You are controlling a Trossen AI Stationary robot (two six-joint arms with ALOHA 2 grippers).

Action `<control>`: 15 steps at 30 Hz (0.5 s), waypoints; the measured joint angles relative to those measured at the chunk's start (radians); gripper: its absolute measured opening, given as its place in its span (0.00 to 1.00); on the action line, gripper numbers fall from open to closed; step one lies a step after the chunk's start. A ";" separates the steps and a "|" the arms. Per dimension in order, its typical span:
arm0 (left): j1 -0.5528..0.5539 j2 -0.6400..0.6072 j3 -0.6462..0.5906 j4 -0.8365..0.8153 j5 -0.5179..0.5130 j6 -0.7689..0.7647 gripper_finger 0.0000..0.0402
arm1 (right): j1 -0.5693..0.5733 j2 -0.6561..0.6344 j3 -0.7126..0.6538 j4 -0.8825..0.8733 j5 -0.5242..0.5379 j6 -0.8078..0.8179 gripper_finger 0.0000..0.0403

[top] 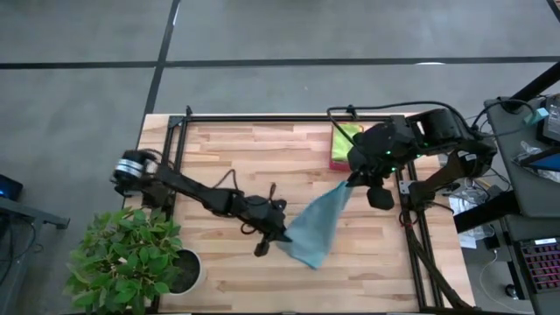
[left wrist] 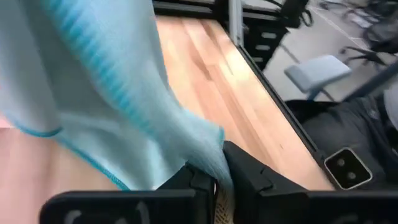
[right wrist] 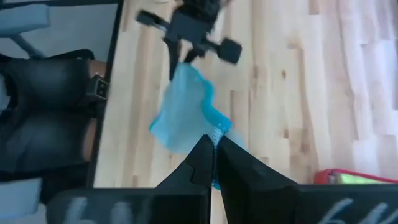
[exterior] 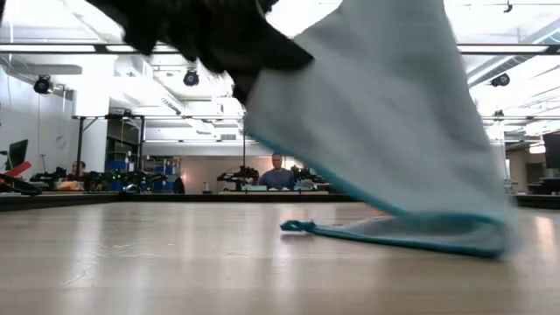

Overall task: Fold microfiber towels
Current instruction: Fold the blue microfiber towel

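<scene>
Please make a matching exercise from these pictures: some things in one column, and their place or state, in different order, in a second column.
Things:
1. light blue microfiber towel
2. left gripper
3. pink-red rectangular tray
4. green potted plant

Places or states:
A. beside the table's corner near the left arm
B. stretched between both grippers, low end on the table
C. on the table behind the right gripper
D. shut on a towel corner

Pairs: 1-B, 2-D, 3-C, 4-A

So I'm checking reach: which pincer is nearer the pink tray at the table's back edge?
Right. The right pincer, shut on the light blue towel, is just in front of the pink tray; the left pincer grips the towel's opposite corner, farther away.
</scene>
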 joint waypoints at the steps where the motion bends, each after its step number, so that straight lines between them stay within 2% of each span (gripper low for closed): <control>1: -0.001 -0.035 0.000 -0.035 -0.023 0.000 0.04 | 0.000 -0.001 0.000 0.000 0.013 0.000 0.02; 8: -0.001 -0.277 0.001 -0.283 -0.143 0.000 0.04 | 0.002 -0.001 -0.002 0.001 0.033 -0.011 0.02; 15: 0.000 -0.461 0.008 -0.427 -0.205 0.004 0.04 | 0.002 -0.005 -0.003 0.010 0.237 -0.029 0.02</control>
